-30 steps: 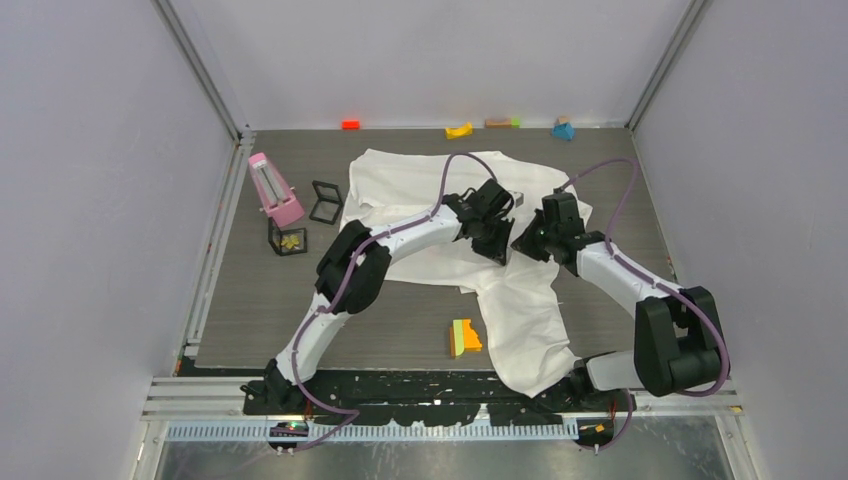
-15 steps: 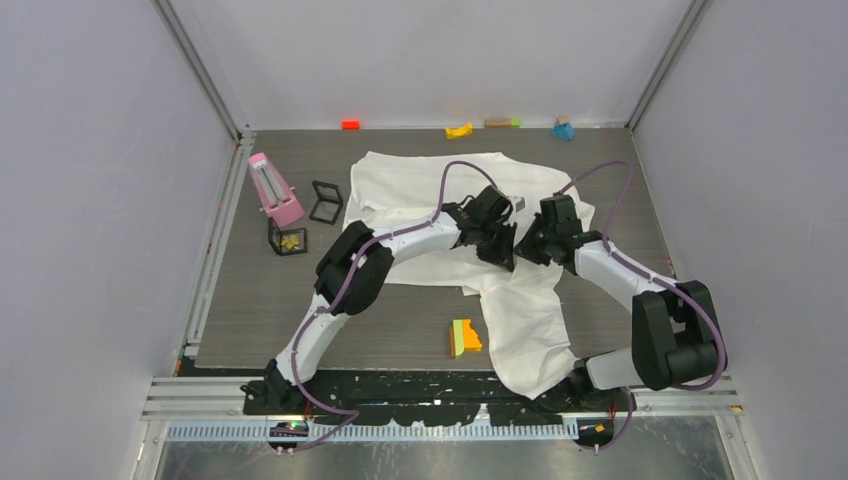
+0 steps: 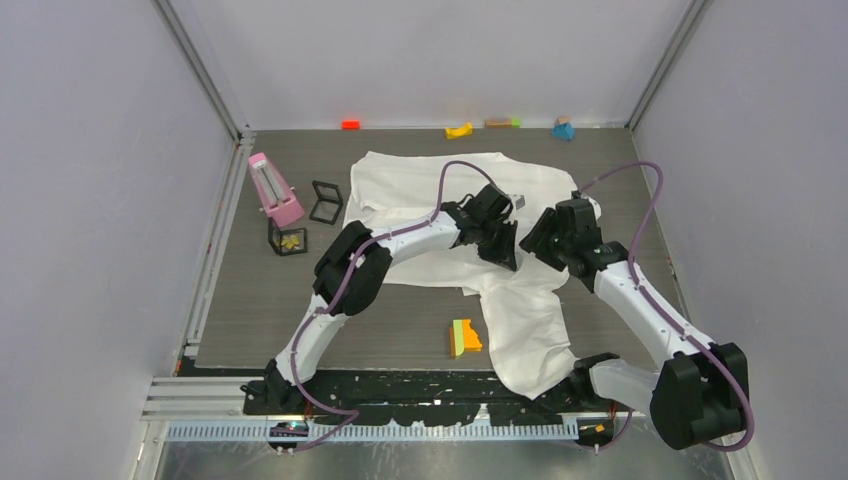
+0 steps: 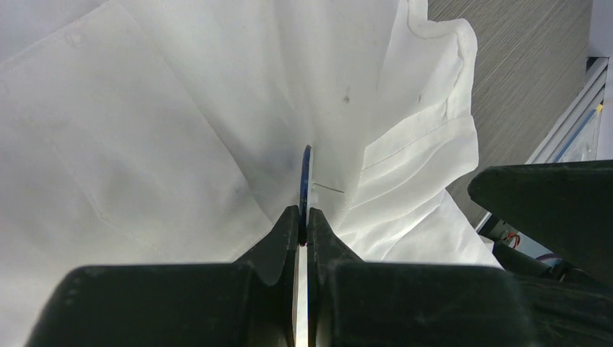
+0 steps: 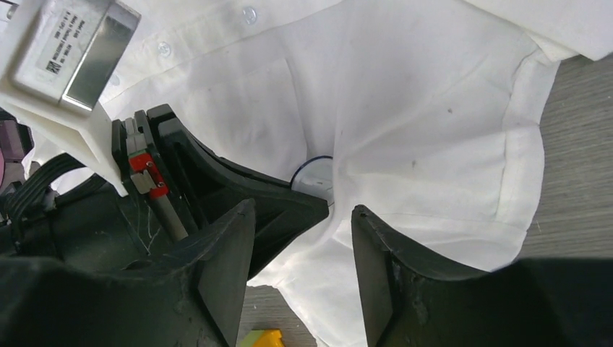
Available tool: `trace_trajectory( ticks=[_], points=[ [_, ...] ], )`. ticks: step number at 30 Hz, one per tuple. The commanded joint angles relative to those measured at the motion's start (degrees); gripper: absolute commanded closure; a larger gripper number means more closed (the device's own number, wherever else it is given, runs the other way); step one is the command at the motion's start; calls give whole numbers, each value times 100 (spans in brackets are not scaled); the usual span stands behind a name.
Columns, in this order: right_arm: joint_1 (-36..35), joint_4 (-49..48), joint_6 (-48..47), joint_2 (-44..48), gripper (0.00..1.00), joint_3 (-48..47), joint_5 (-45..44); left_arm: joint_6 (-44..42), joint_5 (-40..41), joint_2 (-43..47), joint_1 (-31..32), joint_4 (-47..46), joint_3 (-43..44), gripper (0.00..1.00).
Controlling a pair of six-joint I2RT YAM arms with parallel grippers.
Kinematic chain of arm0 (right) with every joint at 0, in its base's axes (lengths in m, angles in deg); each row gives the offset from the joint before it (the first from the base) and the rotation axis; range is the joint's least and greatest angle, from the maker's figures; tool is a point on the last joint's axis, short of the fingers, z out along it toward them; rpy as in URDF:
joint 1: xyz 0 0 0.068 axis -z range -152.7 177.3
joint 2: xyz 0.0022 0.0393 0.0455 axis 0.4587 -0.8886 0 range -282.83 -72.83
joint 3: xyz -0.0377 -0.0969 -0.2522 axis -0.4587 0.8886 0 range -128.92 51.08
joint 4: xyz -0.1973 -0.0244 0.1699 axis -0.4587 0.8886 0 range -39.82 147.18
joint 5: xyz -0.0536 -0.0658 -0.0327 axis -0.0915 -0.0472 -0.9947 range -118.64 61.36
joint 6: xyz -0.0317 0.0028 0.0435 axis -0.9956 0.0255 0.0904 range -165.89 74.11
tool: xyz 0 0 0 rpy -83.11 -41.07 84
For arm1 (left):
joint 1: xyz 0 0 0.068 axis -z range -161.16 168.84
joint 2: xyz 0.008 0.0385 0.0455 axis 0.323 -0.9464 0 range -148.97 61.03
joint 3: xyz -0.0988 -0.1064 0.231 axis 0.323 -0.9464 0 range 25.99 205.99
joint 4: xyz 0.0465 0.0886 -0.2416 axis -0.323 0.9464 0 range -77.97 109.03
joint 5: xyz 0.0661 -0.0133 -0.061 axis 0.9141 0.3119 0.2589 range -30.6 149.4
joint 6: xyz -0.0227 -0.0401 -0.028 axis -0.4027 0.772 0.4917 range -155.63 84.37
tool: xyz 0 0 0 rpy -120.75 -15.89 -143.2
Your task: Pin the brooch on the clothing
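Note:
The clothing, a white shirt, lies spread across the middle of the table. My left gripper is shut on the brooch, a thin dark-blue disc seen edge-on that sticks out past the fingertips against a raised fold of the shirt. In the right wrist view the brooch shows as a dark arc at the tip of the left gripper's fingers, just below the chest pocket. My right gripper is open a little to the right of it, with only the shirt behind its jaws.
A pink wedge-shaped object and two small black-framed cube boxes stand at the left. An orange and green block lies near the shirt's lower edge. Small coloured blocks line the back edge.
My right gripper has opened and drawn back to the right, away from the left gripper's tip. The left gripper stays shut on the brooch in the same place.

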Motion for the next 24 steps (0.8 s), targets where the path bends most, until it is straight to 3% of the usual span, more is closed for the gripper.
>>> trace_trajectory(
  ticks=[1,8,24],
  points=[
    [-26,207,108,254,45,226,-116,34,-69,272,13,-152,145,100],
    [-26,-331,222,114,58,619,91,-58,70,219,13,-7,245,100],
    [-26,-1247,162,-761,79,700,427,-203,207,132,13,258,430,100]
  ],
)
